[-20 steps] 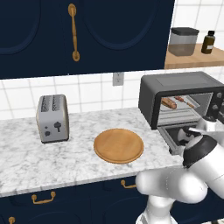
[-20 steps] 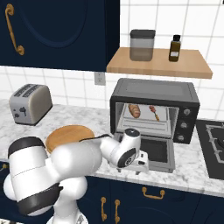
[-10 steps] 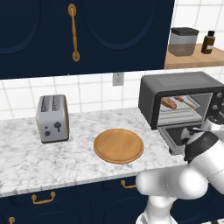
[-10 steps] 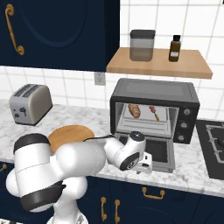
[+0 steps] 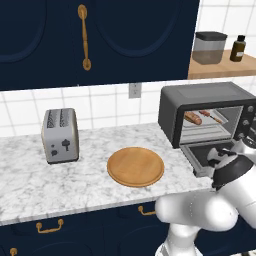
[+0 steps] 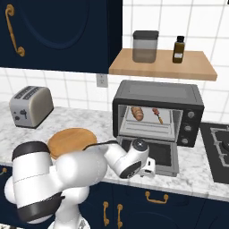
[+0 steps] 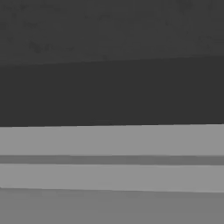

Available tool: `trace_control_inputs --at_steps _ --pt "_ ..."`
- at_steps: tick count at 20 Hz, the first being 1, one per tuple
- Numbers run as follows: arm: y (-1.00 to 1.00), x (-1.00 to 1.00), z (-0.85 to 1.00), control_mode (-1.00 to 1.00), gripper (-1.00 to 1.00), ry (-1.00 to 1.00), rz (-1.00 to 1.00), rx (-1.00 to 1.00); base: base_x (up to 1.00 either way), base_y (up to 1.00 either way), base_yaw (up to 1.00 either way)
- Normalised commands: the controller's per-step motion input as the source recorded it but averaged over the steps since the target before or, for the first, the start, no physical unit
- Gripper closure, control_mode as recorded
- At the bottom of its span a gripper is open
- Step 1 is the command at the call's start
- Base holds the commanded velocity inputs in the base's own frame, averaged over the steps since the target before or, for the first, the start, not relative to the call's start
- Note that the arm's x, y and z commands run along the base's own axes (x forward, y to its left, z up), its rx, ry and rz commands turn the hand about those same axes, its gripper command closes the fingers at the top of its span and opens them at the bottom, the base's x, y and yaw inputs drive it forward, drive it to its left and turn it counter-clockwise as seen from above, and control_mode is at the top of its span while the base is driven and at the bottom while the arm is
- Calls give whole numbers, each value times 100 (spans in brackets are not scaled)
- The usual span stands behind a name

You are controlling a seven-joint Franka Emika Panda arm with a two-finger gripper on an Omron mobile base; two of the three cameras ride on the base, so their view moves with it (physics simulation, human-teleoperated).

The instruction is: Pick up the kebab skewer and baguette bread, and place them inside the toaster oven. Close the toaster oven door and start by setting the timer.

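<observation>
1. The toaster oven [image 6: 156,114] stands on the tabletop [image 5: 30,180], well to the right of the silver toaster [image 5: 61,135] and the round wooden board [image 5: 135,166].
2. The baguette bread [image 6: 137,113] and the kebab skewer [image 6: 157,114] both lie inside the toaster oven on the rack, bread on the left, skewer on the right.
3. The toaster oven door [image 6: 154,152] hangs open and lies flat in front of the toaster oven. Its long side runs left to right.
4. The gripper [image 6: 150,167] sits low at the door's front edge, so the door is just above and behind the fingers. I think the door must be lifted up next.
5. I cannot tell if the fingers are spread or closed.
6. A second ago the hand was a little more to the left; now it is closer under the door's front edge.
</observation>
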Motion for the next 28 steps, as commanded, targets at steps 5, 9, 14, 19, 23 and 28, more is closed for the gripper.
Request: trace_control_inputs --at_steps 5,9,14,19,23,28 --pt "15 48 24 -100 -100 -6 0 0 0 0 0" --pt "8 40 42 -100 -100 -9 0 0 0 0 0" --pt "8 45 51 -100 -100 -12 0 1 0 0 0" --pt "9 61 58 -100 -100 -11 0 3 0 0 0" --pt "6 67 73 -100 -100 -5 -1 3 0 0 0" --pt "16 77 85 -100 -100 -5 -1 2 0 0 0"
